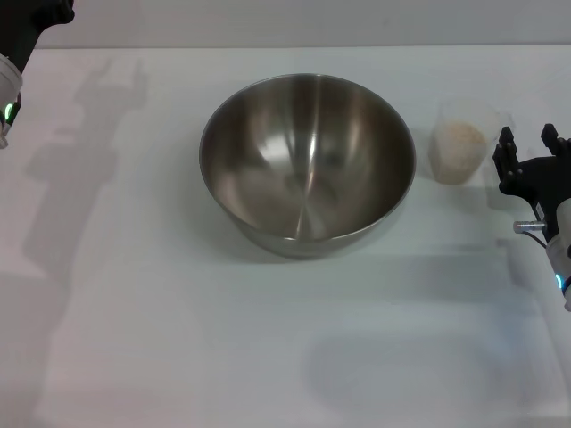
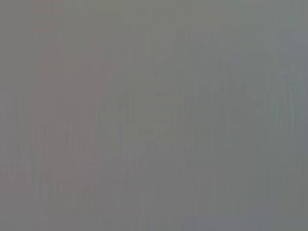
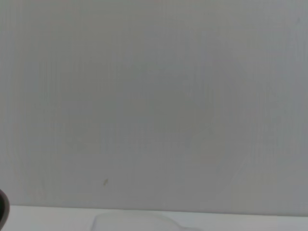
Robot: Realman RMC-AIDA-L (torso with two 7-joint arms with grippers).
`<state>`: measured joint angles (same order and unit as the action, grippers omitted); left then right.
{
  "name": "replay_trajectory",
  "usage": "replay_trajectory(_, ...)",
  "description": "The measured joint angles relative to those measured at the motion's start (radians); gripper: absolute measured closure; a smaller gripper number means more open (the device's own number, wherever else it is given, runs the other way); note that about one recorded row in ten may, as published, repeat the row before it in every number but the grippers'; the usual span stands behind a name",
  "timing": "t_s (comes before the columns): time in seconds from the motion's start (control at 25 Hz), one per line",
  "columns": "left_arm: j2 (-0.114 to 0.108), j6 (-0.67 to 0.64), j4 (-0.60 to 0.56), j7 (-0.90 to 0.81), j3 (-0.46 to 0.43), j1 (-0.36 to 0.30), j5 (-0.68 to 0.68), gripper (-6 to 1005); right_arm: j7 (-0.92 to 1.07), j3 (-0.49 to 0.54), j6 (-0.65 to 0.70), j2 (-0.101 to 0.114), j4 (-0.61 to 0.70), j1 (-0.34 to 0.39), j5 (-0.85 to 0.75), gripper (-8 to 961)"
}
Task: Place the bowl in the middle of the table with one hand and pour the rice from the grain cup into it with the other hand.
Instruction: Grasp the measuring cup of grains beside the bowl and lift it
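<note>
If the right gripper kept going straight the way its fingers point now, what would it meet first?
Probably nothing on the table: the right gripper, open, points away from the robot with the cup just beside it, inboard. Depth is unclear, so it might still brush the cup.

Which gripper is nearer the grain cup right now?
The right. The right gripper sits just beside the grain cup, on the side away from the bowl, not touching it. The left gripper is at the table's far left corner, beyond the bowl.
</note>
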<state>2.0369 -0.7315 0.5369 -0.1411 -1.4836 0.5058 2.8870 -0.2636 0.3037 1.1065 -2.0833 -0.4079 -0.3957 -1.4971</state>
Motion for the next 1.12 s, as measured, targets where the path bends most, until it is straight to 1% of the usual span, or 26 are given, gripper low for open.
replay_trajectory(0.32, 0.0, 0.001, 0.0, -0.002, -0.001, 0.0, 0.0, 548, 0.002, 0.0, -0.002, -0.001, 0.001, 0.0, 0.0, 445)
replay_trajectory(0.56, 0.002, 0.002, 0.001, 0.002, -0.001, 0.003, 0.0, 548, 0.05, 0.0, -0.01, -0.003, 0.026, 0.0, 0.0, 448)
replay_trajectory(1.12, 0.008, -0.001, 0.008, 0.005, -0.001, -0.004, 0.0, 548, 0.052, 0.0, -0.034, -0.003, 0.037, -0.014, -0.026, 454)
